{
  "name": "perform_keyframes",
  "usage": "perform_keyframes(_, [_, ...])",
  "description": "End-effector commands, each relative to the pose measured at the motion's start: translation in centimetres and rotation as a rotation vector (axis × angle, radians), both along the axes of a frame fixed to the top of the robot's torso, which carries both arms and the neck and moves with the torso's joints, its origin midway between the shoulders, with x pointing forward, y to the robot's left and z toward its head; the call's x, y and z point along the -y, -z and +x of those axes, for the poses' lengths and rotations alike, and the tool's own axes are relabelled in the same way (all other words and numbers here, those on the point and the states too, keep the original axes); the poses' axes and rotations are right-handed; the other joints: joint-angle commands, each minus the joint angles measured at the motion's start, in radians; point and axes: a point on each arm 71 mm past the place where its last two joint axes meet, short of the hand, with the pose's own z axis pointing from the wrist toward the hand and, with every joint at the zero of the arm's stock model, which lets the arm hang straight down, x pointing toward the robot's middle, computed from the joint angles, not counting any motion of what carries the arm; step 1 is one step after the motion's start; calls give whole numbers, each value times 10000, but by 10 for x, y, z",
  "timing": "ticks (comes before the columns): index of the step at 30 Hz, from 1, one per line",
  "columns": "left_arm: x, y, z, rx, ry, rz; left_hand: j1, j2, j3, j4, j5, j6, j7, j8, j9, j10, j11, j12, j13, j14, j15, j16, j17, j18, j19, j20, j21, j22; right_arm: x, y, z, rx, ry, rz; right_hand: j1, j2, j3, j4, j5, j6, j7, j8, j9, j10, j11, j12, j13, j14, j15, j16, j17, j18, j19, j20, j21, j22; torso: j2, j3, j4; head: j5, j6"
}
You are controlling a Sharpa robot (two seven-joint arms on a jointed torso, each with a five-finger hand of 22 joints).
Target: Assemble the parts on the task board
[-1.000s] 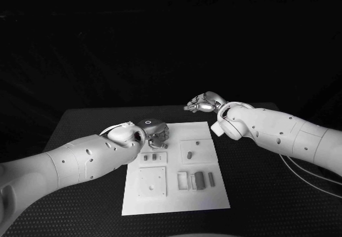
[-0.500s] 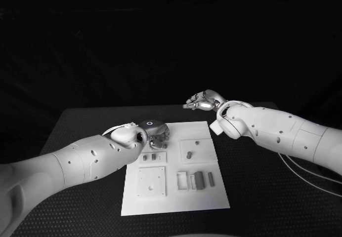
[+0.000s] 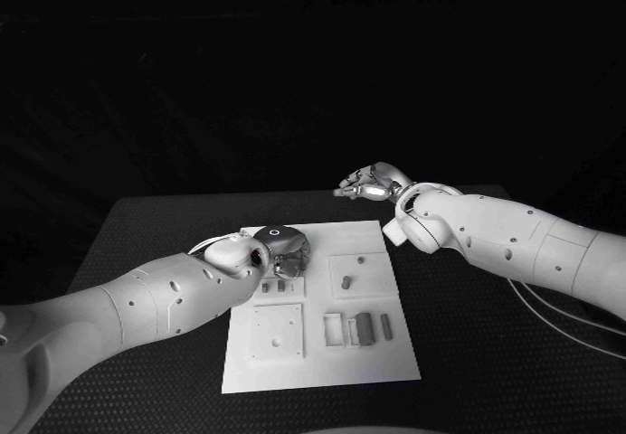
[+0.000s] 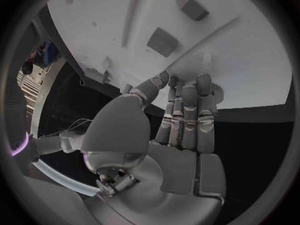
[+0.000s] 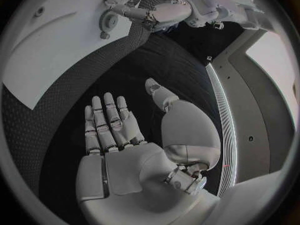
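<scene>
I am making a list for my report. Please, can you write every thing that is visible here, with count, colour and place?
table: one, black, under everything.
task board: one, white, in the middle of the table.
parts: several small, grey, on the board: a pair near the left hand, two in the far right square, a few upright ones toward the near right.
left hand: one, silver, over the board's far left corner, fingers partly curled, holding nothing.
right hand: one, silver, beyond the board's far edge, holding nothing.

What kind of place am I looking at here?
Probably a robotics lab test bench: a black table bears a white task board with small parts, and two white robot arms end in a left hand and right hand.
</scene>
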Motion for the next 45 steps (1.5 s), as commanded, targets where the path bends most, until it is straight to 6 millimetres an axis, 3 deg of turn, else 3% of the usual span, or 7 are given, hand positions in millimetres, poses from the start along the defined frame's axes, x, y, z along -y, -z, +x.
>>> perform_keyframes(1, [1,0,0,160,166,-139,13,116,23,25,-18,107,-6,70,6,71,0,-31,14,20,-8,37,7,682,24,-5,23,32,-1,-1,0,70,-114,58,63,65,-14,-41,-15,-67,485,-20,-16,-72,28,4,-11,-72,14,-39,-9,-26,57,30,-70,13,12,-1,-15,-3,-7])
perform_keyframes(14, [1,5,-2,-39,126,-117,-49,355,207,41,21,170,-21,81,-17,84,-5,-73,-5,66,-15,143,-44,714,66,-12,68,197,-5,0,0,-65,-229,49,54,79,-18,-30,-15,-71,497,-12,-18,-75,44,14,-17,-77,16,-33,-5,-27,55,33,-83,24,-1,29,-9,-6,-59])
perform_keyframes(19, [1,6,-2,-50,97,-110,-96,410,270,54,7,179,-19,80,-28,98,-9,-73,-8,111,-20,194,-58,728,118,-18,95,251,-4,0,0,-81,-238,47,49,82,-21,-26,-15,-74,499,-11,-18,-78,47,16,-20,-77,16,-31,-4,-27,56,34,-86,29,5,8,-18,-14,-72])
perform_keyframes(28, [4,8,-1,-89,72,-71,-206,481,350,47,-35,233,-39,100,-39,192,-50,-52,6,230,-61,339,-80,774,269,-54,180,372,-6,0,0,-88,-269,54,45,84,-24,-23,-15,-76,500,-7,-19,-81,50,20,-22,-79,16,-29,-2,-27,56,34,-92,33,0,11,-7,-32,-95])
perform_keyframes(41, [5,14,-1,-252,44,343,-262,395,308,14,-143,230,-40,93,-55,217,-67,-68,11,304,-80,455,-96,804,361,-78,248,412,-7,0,-1,-98,-304,64,40,86,-29,-21,-15,-76,500,-1,-19,-84,52,26,-26,-84,17,-26,0,-28,54,35,-101,40,12,-3,-12,-30,-121])
perform_keyframes(45, [3,18,-1,-329,28,572,-212,358,262,4,-308,240,-46,100,-58,250,-80,-58,23,349,-92,521,-108,828,406,-88,290,419,-7,0,-1,-109,-305,60,39,86,-30,-20,-15,-76,500,1,-19,-85,53,28,-27,-85,17,-26,0,-28,53,35,-104,43,18,-10,-12,-44,-145])
